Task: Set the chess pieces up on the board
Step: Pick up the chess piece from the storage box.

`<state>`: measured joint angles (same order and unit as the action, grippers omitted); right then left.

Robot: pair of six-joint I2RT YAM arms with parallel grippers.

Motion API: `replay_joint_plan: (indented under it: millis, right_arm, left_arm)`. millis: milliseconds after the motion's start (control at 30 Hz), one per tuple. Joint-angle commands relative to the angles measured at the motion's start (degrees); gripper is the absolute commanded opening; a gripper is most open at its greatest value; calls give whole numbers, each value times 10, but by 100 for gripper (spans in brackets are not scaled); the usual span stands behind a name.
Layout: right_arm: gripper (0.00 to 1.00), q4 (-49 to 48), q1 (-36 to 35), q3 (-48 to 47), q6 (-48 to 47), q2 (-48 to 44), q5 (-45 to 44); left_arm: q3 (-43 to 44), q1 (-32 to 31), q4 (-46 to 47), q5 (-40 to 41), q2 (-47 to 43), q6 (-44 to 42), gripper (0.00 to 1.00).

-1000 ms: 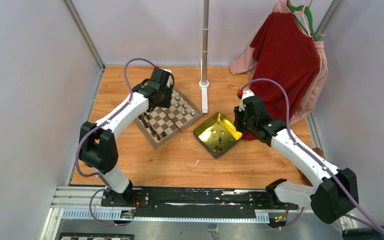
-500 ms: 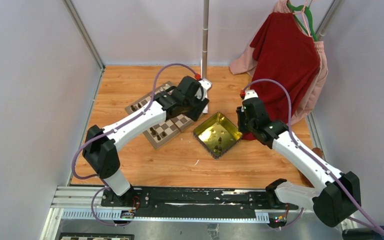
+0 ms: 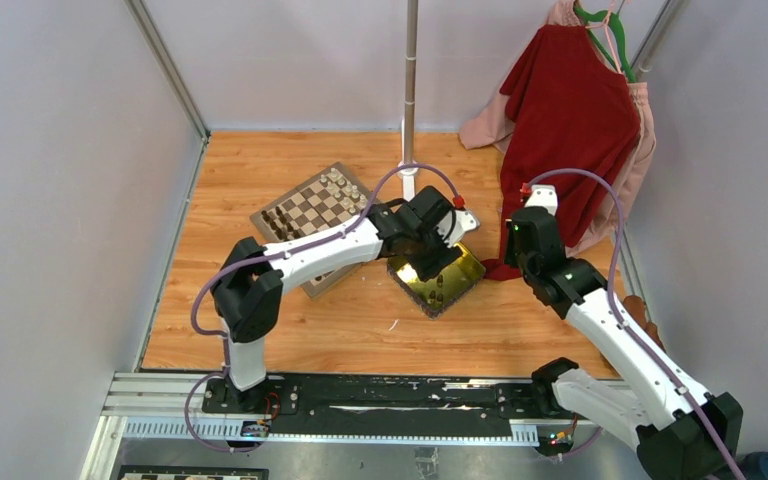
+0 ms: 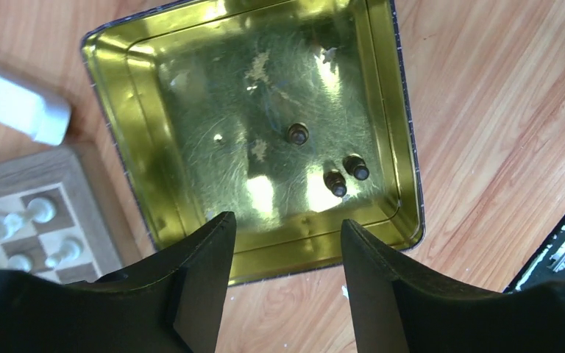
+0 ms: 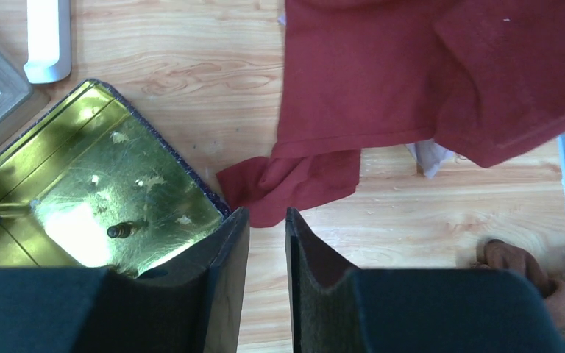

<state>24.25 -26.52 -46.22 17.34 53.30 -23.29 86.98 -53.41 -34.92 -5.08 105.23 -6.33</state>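
Left gripper (image 4: 285, 222), jaws open, empty, above shiny yellow square tray (image 4: 396, 147); three dark brown chess pieces (image 4: 336, 182) at one o'clock.

Your board (image 3: 312, 208) lies flat on the tabletop (image 3: 260, 165), turned diagonally. Cream chess pieces (image 3: 338, 183) stand along its far edge, with dark ones along its left edge. Three dark pieces (image 4: 336, 182) sit off-board inside the yellow tray (image 4: 401, 132).
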Motion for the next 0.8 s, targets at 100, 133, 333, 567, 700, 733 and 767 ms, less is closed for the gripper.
replay_joint_plan:
  millis: [100,133,333,567,700,733,767]
  right_arm:
    - [29,25,17,20,17,-43,-42]
    - [29,27,18,22,17,-45,-43]
    - [29,27,21,27,16,-50,-44]
    - [29,23,22,22,7,-40,-39]
    - [29,22,22,17,1,-38,-37]
    - [29,22,22,16,1,-38,-37]
    - [29,22,22,16,0,-38,-35]
  left_arm:
    - [37,-18,-8,-34,56,-18,60]
    - [40,-20,-8,-36,62,-18,60]
    - [53,-22,-7,-39,94,-17,59]
    - [63,-23,1,-37,122,-11,59]
    - [64,-23,12,-28,131,-9,58]
    - [64,-23,16,-25,133,-9,59]
    - [64,-23,19,-24,135,-9,59]
